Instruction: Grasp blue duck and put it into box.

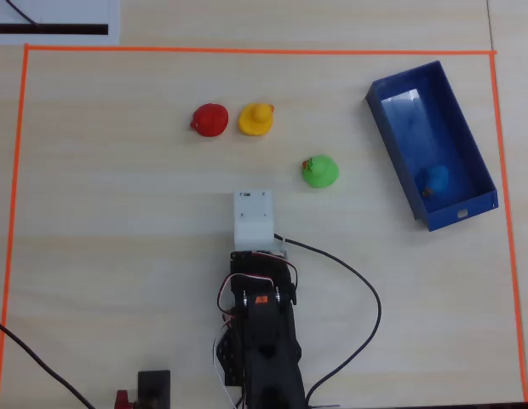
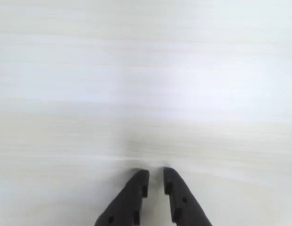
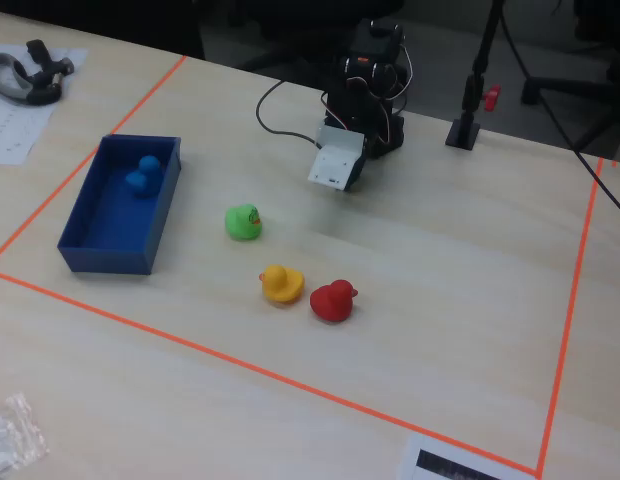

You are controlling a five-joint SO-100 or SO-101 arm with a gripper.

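The blue duck (image 1: 433, 180) lies inside the dark-blue box (image 1: 457, 215), near its lower end in the overhead view. In the fixed view the duck (image 3: 143, 175) sits at the far end of the box (image 3: 105, 256). My gripper (image 2: 155, 172) is folded back near the arm's base, far from the box. In the wrist view its two black fingers stand almost together with only a thin gap, nothing between them, over bare table. In the overhead view the white wrist housing (image 1: 252, 218) hides the fingers.
A green duck (image 1: 319, 171), a yellow duck (image 1: 256, 118) and a red duck (image 1: 209, 120) stand on the table ahead of the arm. Orange tape (image 1: 247, 51) frames the work area. Black cables (image 1: 358, 281) trail beside the arm base.
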